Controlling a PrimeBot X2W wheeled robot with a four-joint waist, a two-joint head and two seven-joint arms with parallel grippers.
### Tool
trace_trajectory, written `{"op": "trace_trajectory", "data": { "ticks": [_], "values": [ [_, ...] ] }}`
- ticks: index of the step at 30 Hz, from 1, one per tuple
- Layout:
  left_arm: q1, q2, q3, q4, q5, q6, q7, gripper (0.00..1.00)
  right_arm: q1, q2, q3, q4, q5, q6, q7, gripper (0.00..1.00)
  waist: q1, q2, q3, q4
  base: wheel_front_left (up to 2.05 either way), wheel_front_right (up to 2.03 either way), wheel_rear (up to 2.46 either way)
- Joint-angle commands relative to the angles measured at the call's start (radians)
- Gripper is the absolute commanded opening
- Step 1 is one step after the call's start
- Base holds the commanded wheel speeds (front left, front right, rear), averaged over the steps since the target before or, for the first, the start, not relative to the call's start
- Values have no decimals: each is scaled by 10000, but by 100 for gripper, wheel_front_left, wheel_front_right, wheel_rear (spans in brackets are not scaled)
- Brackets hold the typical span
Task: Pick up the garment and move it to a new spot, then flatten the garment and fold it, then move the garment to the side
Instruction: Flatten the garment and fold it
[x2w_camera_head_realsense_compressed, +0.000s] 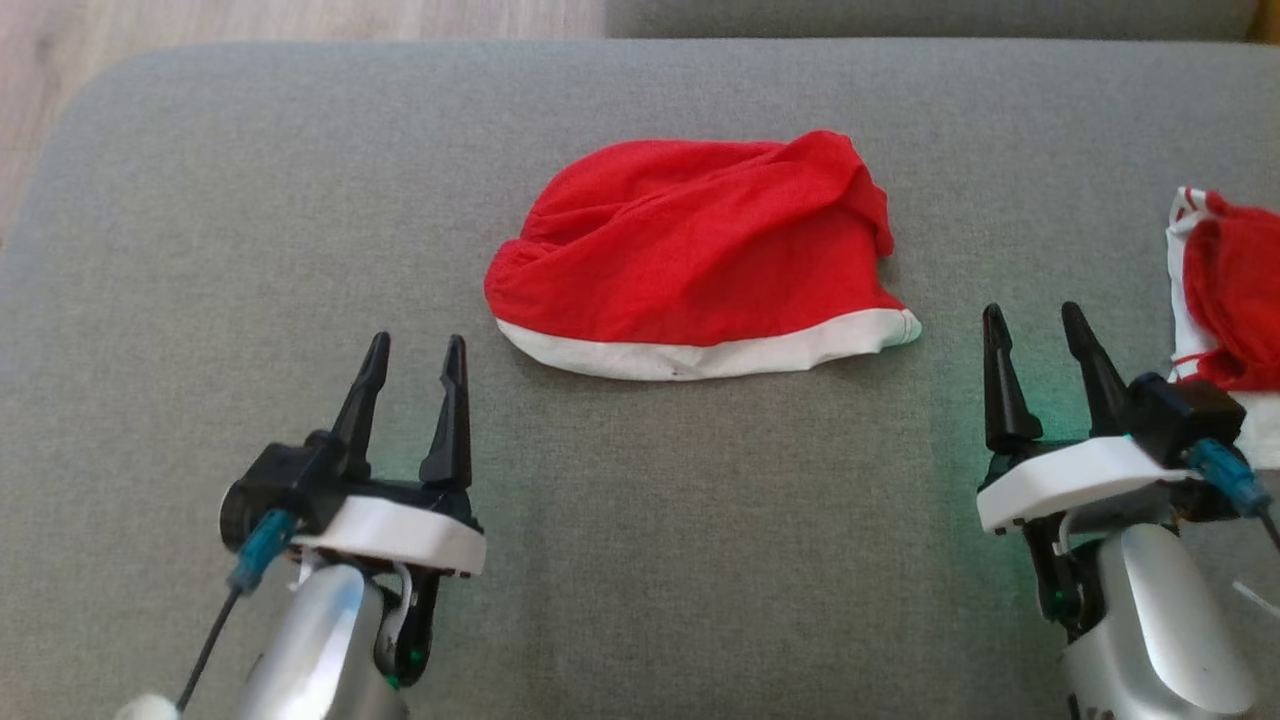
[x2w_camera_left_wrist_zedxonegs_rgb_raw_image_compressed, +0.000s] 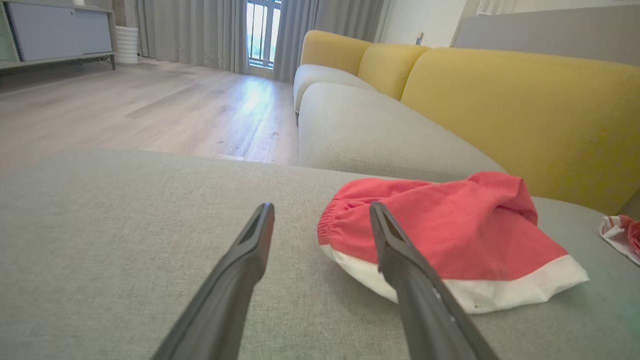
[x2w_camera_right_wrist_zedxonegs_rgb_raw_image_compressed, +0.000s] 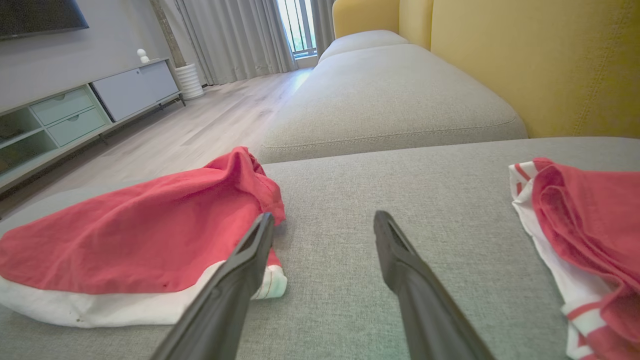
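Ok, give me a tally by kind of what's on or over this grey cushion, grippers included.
Red-and-white garments: 2, the middle garment and the side garment at the right edge
Grippers: 2, the left gripper and the right gripper, both open and empty
Total: 4

Second garment (x2w_camera_head_realsense_compressed: 1235, 290): cut off by the head view's right edge; its kind cannot be told.
Garment (x2w_camera_left_wrist_zedxonegs_rgb_raw_image_compressed: 450, 235): hem partly covered by one of the left fingers (x2w_camera_left_wrist_zedxonegs_rgb_raw_image_compressed: 402, 270) in the left wrist view.
Cushion (x2w_camera_head_realsense_compressed: 700, 520): cut off at the head view's right and bottom edges.
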Motion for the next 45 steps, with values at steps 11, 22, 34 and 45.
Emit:
{"op": "trace_trajectory", "data": {
  "ticks": [11,22,34,45],
  "values": [
    [-1888,538,-756,1354,-622,-233,1051,100,-318,53,399,-758,149,69,153,100,0,0,748,-417,0,0,0],
    [-3068,860,-971,3221,-550,-155,1280,100,-486,54,445,-959,153,69,183,100,0,0,1154,-728,0,0,0],
    [-3546,872,-1587,3384,-701,-236,231,100,-491,54,526,-894,193,69,187,100,0,0,1168,-808,0,0,0],
    [-3585,1232,-2467,2615,-2308,-245,-32,100,-591,54,559,-828,223,69,184,100,0,0,1169,-799,0,0,0]
  ]
}}
